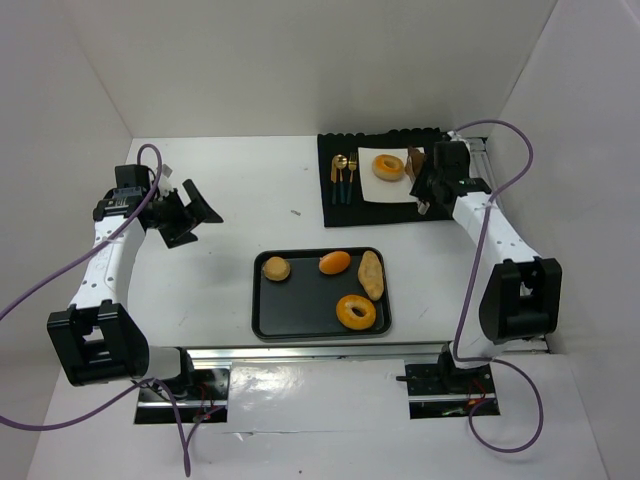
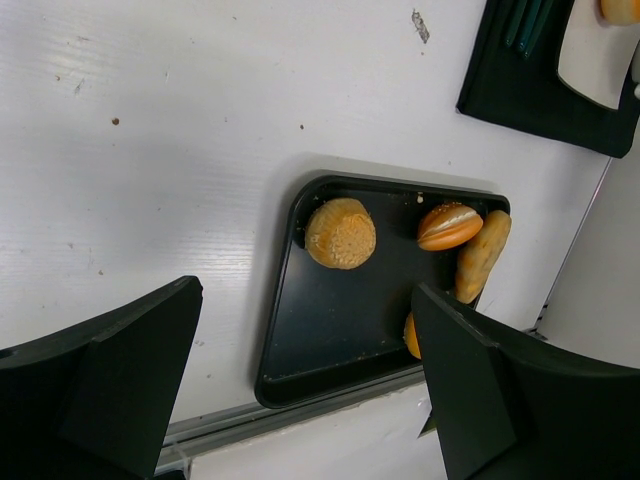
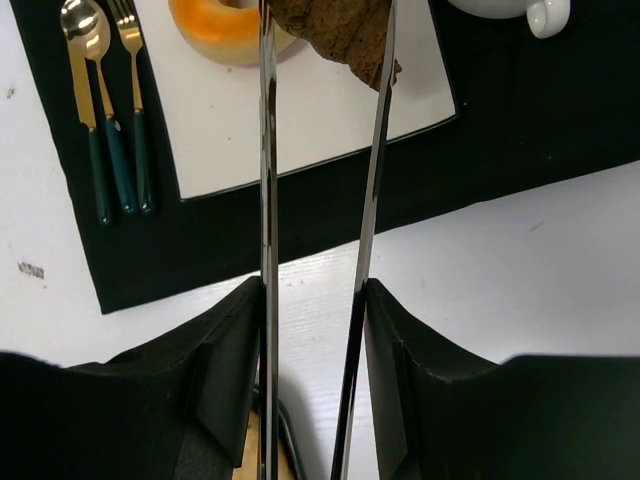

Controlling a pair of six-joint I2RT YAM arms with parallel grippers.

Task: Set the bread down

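A brown piece of bread (image 3: 335,30) is pinched between the tips of metal tongs (image 3: 266,200), just above the white plate (image 3: 300,110) beside a ring-shaped bread (image 3: 225,25). My right gripper (image 3: 315,300) is shut on the tongs' two blades. From above, that gripper (image 1: 432,180) sits at the plate's (image 1: 392,190) right edge with the bread (image 1: 415,160) over it. My left gripper (image 1: 195,210) hangs open and empty at the left, apart from the black tray (image 1: 300,305). The tray holds a round bun (image 1: 276,268), an orange bun (image 1: 334,262), a long roll (image 1: 371,273) and a ring bread (image 1: 355,312).
The plate lies on a black mat (image 1: 345,210) with gold-and-green cutlery (image 1: 342,178) on its left. A white cup (image 3: 520,10) stands to the plate's right. White walls enclose the table on three sides.
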